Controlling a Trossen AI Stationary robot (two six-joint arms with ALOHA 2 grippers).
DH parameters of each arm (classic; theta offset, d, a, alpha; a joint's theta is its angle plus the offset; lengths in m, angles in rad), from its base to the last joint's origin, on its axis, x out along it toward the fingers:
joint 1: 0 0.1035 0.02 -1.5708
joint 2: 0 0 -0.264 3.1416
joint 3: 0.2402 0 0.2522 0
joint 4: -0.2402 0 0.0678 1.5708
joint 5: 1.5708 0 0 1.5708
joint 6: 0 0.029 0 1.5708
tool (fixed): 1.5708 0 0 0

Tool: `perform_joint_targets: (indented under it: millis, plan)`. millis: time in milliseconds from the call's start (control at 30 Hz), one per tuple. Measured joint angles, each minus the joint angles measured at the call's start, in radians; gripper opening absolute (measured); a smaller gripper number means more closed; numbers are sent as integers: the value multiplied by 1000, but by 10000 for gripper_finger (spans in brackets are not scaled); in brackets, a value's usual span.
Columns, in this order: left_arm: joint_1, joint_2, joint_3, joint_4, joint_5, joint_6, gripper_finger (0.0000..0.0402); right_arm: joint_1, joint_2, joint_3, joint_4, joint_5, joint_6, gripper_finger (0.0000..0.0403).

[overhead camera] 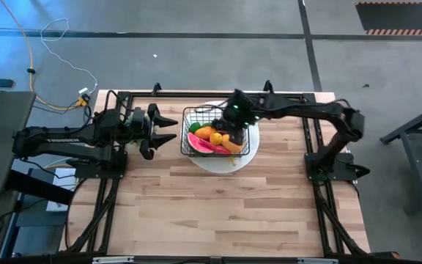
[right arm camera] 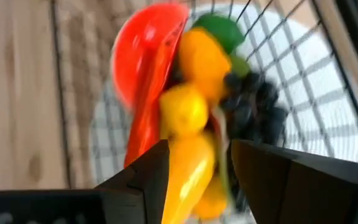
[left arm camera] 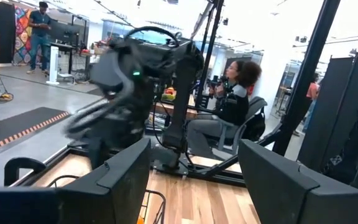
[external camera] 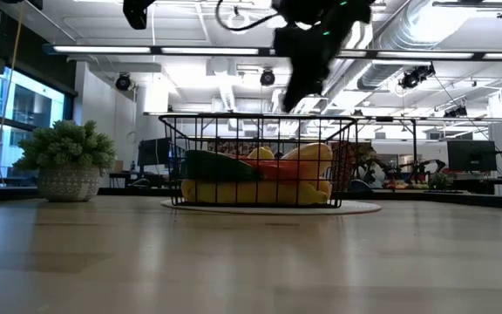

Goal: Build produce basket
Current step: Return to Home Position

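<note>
The wooden counter (overhead camera: 218,213) takes up most of the view from above. The right arm reaches across it from 3 o'clock. The right tool (overhead camera: 231,123) hangs over the basket (overhead camera: 185,133), clear above the rim in the low view. Its 2 fingers stand moderately apart with nothing between them, and the fruit shows through the gap. The left arm lies folded at the counter's 9 o'clock edge. The left tool (overhead camera: 168,130) points level from high above the counter, to the basket's left, fingers spread wide and empty.

A round white plate (overhead camera: 251,152) sits toward 12 o'clock from the counter's middle, and the black wire basket stands on it. The produce (overhead camera: 215,137) is heaped inside. A red watermelon slice (right arm camera: 142,56) lies along the 7 o'clock side. Orange and yellow pieces fill the middle, with a lemon (right arm camera: 182,112) among them. Dark grapes (right arm camera: 253,106) lie toward 12 o'clock. From table height the watermelon's green rind shows above a yellow banana (external camera: 251,194) at the bottom.

A potted plant (external camera: 66,161) stands well off from the basket, and a person (left arm camera: 232,106) sits on a chair beyond the counter.
</note>
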Motion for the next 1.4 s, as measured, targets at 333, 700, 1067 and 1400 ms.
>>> perform_joint_targets:
  millis: [333, 700, 1067, 1400]
  plan:
    - [0, 0, 0, -4, 0, 0, 231, 123, -453, -509, 481, 7, 237, 140]
    - [0, 0, 0, -8, 19, 0, 231, 198, -614, -786, 1224, 6, 262, 140]
    - [0, -9, 0, -27, 63, 68, 231, 198, -610, -788, 1210, 7, 262, 139]
    - [-1, -9, 0, -26, 173, 53, 95, 198, -610, -788, 1217, 7, 201, 139]
